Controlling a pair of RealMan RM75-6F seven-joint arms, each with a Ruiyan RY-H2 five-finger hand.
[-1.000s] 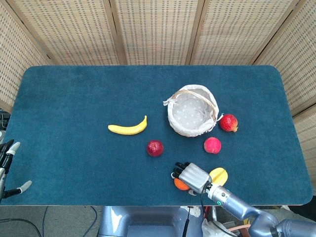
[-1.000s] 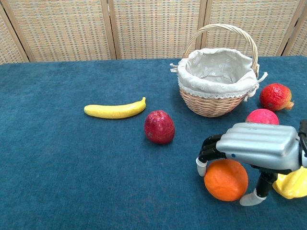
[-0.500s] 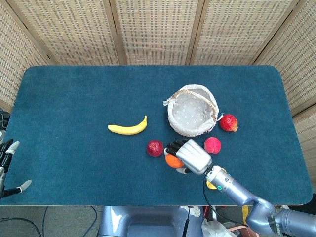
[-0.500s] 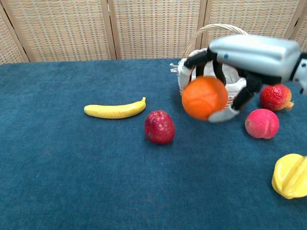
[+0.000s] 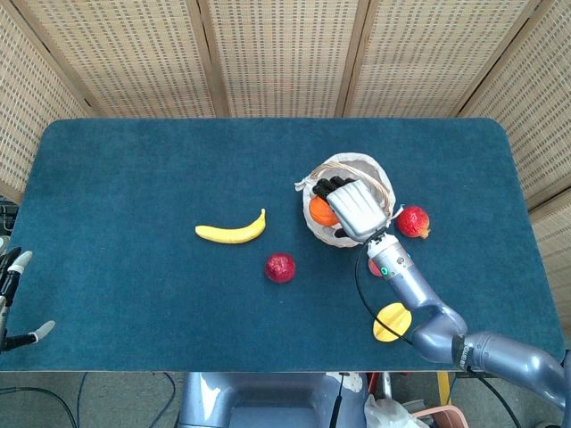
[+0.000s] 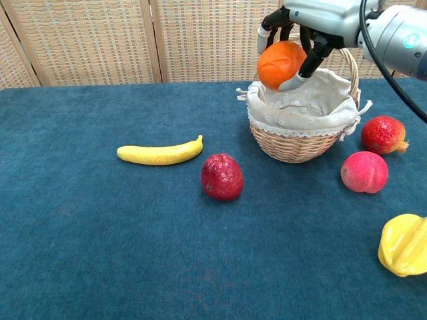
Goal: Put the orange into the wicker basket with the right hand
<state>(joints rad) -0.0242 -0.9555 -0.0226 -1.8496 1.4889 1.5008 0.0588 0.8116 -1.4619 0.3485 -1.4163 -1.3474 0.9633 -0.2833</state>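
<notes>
My right hand (image 5: pixel 355 207) (image 6: pixel 313 15) grips the orange (image 6: pixel 281 65) (image 5: pixel 321 210) from above, fingers curled around it. It hangs in the air over the left part of the wicker basket (image 6: pixel 300 113) (image 5: pixel 312 228), above the white cloth lining. The basket stands right of the table's middle, and I see nothing lying in its lining. My left hand (image 5: pixel 12 299) is at the far left edge of the head view, over the table's left edge, fingers apart and holding nothing.
A banana (image 6: pixel 160 153) lies left of the basket. A dark red fruit (image 6: pixel 222 177) sits in front of it. Two red fruits (image 6: pixel 383 134) (image 6: pixel 363 171) lie right of the basket. A yellow fruit (image 6: pixel 403 245) sits near the front right edge.
My right hand has lifted the orange off the table near the front edge and carried it up and back, from beside the yellow fruit to above the basket. The left hand stayed put.
</notes>
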